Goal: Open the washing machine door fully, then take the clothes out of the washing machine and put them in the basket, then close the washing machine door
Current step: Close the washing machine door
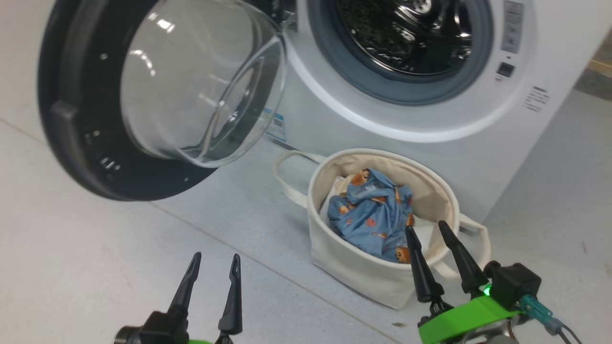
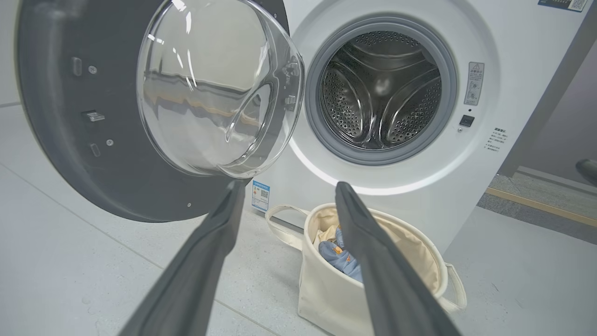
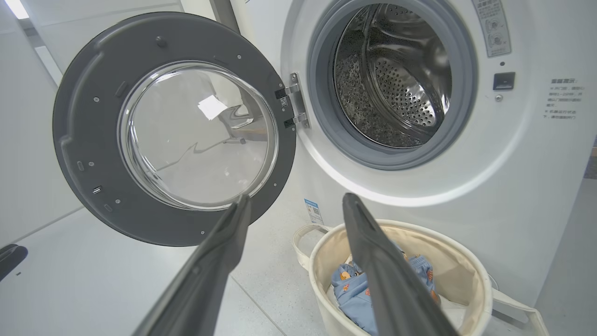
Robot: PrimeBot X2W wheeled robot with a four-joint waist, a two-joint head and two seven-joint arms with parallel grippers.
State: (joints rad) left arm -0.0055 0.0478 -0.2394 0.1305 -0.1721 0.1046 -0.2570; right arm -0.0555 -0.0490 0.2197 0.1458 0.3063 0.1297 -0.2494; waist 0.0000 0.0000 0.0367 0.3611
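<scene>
While the big white front-loading washing machine stands at the back on the pale grey tiled floor, its round grey-gasketed drum mouth faces the robot; the head view cuts that mouth off at the top, whereas the left wrist view takes in the whole ring and the perforated steel drum behind it; the large round washing machine door with its wide black rim hangs swung out to the left of the mouth, inner face and clear bulging glass bowl turned toward the cameras; the right wrist view most clearly shows the metal hinge joining the door's right edge to the washer's front; the round cream canvas basket sits upright on the floor just before the washer, below the drum mouth, mouth up, one looped handle to each side; inside it lie the clothes, a crumpled bundle of blue fabric with orange-brown bears, its long axis running from the far rim toward the near rim, seen most fully from the head and partly hidden by a finger in each wrist view; the left gripper hangs over bare floor left of the basket, fingers spread and holding nothing; the right gripper is likewise spread and unladen, its tips lying over the basket's near rim.
</scene>
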